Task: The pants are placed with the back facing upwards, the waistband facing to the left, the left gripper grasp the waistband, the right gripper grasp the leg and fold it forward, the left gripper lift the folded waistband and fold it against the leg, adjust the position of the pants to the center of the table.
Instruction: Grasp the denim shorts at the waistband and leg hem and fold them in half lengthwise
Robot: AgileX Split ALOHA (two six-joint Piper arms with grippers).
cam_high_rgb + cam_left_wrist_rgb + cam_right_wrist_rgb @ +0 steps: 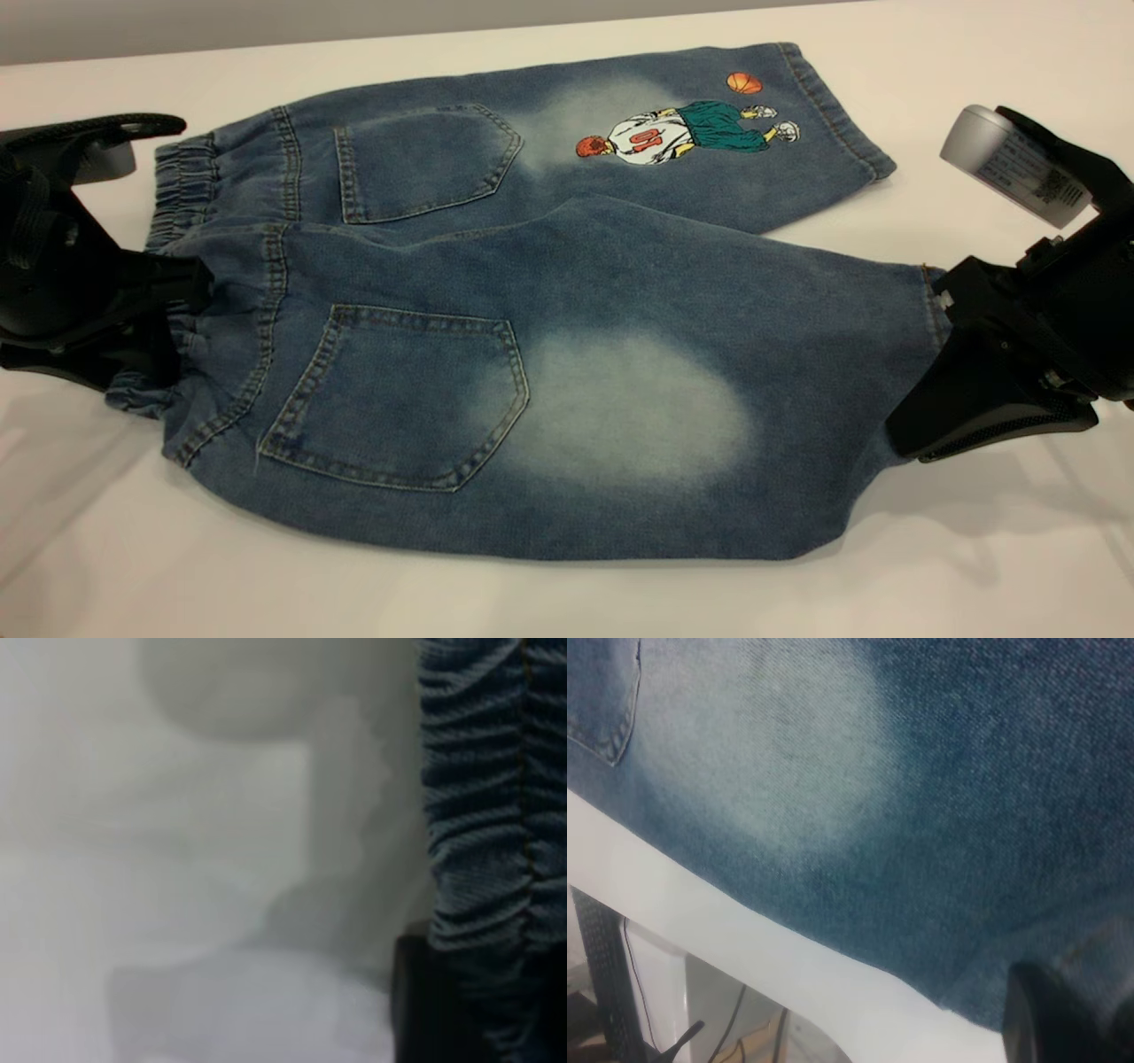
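Note:
Blue denim pants (549, 292) lie back side up on the white table (567, 602), two back pockets showing and the elastic waistband (182, 177) at the left. My left gripper (182, 297) is at the near half of the waistband and shut on it. In the left wrist view the gathered waistband (487, 797) runs into a dark fingertip (425, 1001). My right gripper (939, 306) holds the hem of the near leg at the right. The leg cloth (921, 815) reaches a dark fingertip (1054, 1019).
The far leg carries a basketball-player print (673, 133) and lies flat toward the back right. The table's front edge (744, 930) runs close beside the near leg, with cables and a stand below it.

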